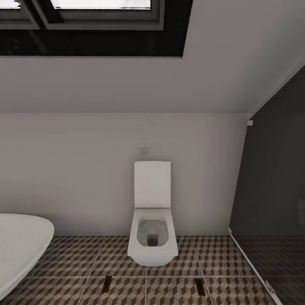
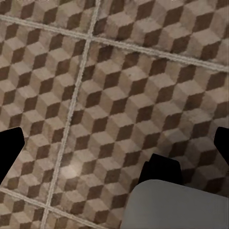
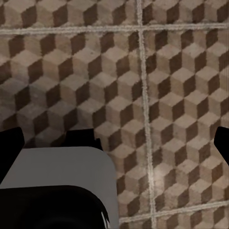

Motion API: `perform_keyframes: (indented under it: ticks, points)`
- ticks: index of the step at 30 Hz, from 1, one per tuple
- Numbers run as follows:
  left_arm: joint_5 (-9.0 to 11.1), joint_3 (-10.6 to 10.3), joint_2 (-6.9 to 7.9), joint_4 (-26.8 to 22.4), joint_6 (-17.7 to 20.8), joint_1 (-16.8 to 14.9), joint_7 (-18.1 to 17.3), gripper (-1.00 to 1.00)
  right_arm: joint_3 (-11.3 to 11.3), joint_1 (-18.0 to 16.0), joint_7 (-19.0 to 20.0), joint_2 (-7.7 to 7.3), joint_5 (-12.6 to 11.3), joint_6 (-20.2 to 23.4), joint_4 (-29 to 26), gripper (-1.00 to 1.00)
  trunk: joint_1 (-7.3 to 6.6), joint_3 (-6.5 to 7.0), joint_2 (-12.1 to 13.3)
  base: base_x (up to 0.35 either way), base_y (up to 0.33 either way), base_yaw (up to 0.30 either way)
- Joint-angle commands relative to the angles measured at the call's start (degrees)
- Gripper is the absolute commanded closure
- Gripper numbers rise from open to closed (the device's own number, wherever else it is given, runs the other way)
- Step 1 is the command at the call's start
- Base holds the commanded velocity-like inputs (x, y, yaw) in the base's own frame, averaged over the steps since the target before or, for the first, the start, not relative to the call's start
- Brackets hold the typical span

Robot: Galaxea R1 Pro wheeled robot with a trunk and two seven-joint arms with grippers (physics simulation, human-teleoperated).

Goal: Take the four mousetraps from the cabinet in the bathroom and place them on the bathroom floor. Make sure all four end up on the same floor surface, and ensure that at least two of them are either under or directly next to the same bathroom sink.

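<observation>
The bathroom floor (image 1: pixel 169 288) with its brown, beige and white cube tiles runs along the foot of the head view. Two small narrow brown-and-dark things (image 1: pixel 107 283) (image 1: pixel 200 286) lie on it in front of the toilet. They are too small to tell whether they are mousetraps. The cabinet and the bathroom sink are out of view. My left gripper (image 2: pixel 114 148) hangs open over bare tiles, its dark fingertips (image 2: pixel 9 152) far apart. My right gripper (image 3: pixel 114 145) is open in the same way, fingertips (image 3: pixel 9 148) at the frame's sides, nothing between them.
A white toilet (image 1: pixel 152 237) stands against the far white wall. A white bathtub (image 1: pixel 21 245) curves in at the left. A dark glass shower screen (image 1: pixel 271 190) closes the right side. A grey-white part of my own body (image 2: pixel 176 205) (image 3: pixel 62 171) shows in both wrist views.
</observation>
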Motion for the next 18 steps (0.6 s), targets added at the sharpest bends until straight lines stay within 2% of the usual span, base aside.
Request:
perform_keyframes:
  ticks: [1,18]
  points:
    - [0.41,-0.48,0.00,-0.08,-0.11,-0.01,0.21,-1.00,0.45,-0.08,-0.03,0.01,-0.49,-0.36,0.18,-1.00,-0.01,-0.07,-0.03,0.000,0.000,0.000]
    - [-0.13,-0.68,-0.02,-0.97,-0.36,-0.01,0.21,-1.00,0.44,-0.08,-0.10,0.09,-0.02,-0.26,-0.33,-1.00,-0.01,-0.07,-0.03,0.000,0.000,0.000]
